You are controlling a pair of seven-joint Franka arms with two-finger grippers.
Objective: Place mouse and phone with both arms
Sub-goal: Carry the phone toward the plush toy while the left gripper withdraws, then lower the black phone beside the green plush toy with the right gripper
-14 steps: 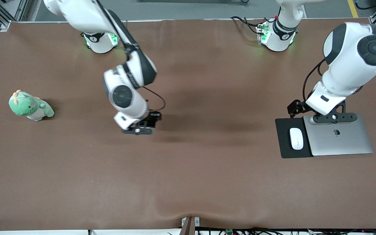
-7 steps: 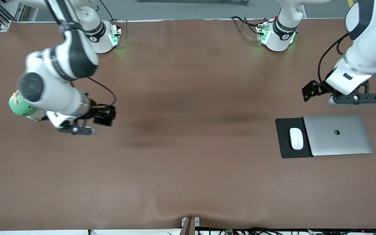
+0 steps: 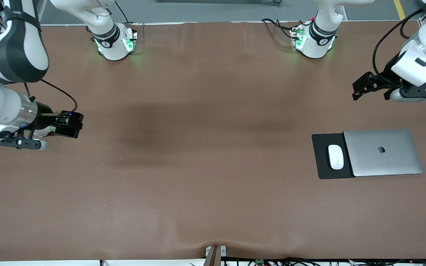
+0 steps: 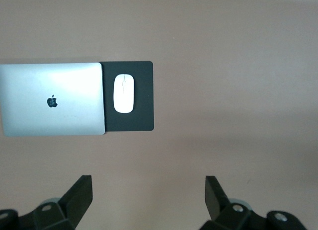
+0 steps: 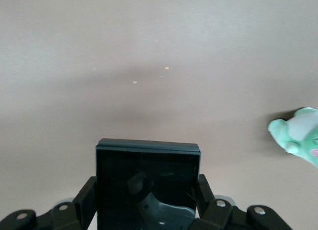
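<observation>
The white mouse (image 3: 335, 156) lies on a black mouse pad (image 3: 322, 164) at the left arm's end of the table; it also shows in the left wrist view (image 4: 123, 93). My left gripper (image 3: 416, 94) is open and empty in the air, over bare table farther from the front camera than the pad; its jaws (image 4: 148, 186) stand wide apart. My right gripper (image 3: 22, 143) is in the air at the right arm's end, shut on the black phone (image 5: 148, 183). The hand partly hides the phone in the front view.
A closed silver laptop (image 3: 383, 152) lies against the mouse pad, partly on it. A green plush toy (image 5: 300, 135) sits on the table beside my right gripper; the arm hides most of it in the front view.
My right arm has swung from the table's middle to its own end, carrying the phone. My left arm has drawn away from the laptop toward its base.
</observation>
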